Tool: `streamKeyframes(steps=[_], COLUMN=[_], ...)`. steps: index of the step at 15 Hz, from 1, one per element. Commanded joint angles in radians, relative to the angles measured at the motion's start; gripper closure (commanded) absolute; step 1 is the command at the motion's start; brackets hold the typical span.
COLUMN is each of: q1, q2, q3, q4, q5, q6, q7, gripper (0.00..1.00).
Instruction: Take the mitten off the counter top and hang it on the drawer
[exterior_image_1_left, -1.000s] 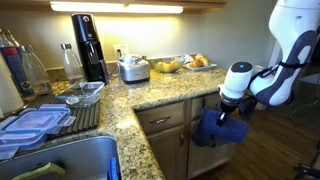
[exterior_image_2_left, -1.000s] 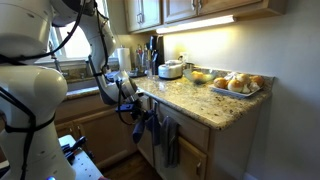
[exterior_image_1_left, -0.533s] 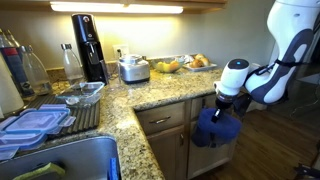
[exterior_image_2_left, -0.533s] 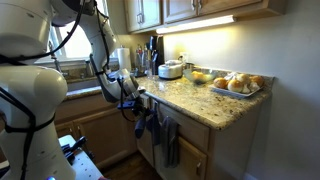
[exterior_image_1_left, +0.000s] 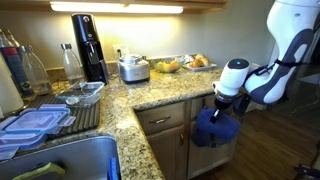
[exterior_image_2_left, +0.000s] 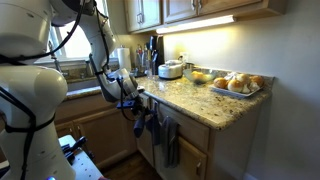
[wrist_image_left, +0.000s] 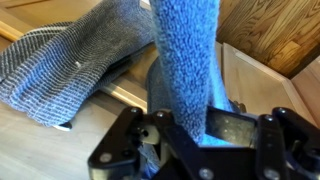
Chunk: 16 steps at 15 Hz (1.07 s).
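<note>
Shift: mitten (exterior_image_1_left: 214, 127) is being brought nearer the drawer (exterior_image_1_left: 164, 119).
Gripper (exterior_image_1_left: 221, 108): being kept clamped on mitten.
Count: one mitten, more than one drawer.

Your arm (exterior_image_1_left: 295, 25) wears glossy white rounded shells with dark grey joints; behind the black metal fingers (wrist_image_left: 118, 148), thin black cables (exterior_image_2_left: 20, 100) loop along it.

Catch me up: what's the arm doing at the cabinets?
The gripper is shut on the blue mitten. The mitten is off the counter top and dangles below its edge, at the cabinet corner by the drawer. In the wrist view a greyer cloth is draped right next to it. The mitten isn't released yet, so it isn't hung.
</note>
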Motion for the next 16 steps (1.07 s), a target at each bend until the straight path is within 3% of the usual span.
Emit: streamKeyframes(steps=[1,7,16], q1=[0.013,0.018,-0.145], q2=[-0.032,-0.022,0.074], q3=[0.008,0.025,0.134], q4=[-0.009,0.008,0.036], q5=[-0.017,-0.019,0.042], q6=[0.009,-0.002,0.012], q7=[-0.022,-0.033,-0.085], gripper=[0.97,0.98,0.98])
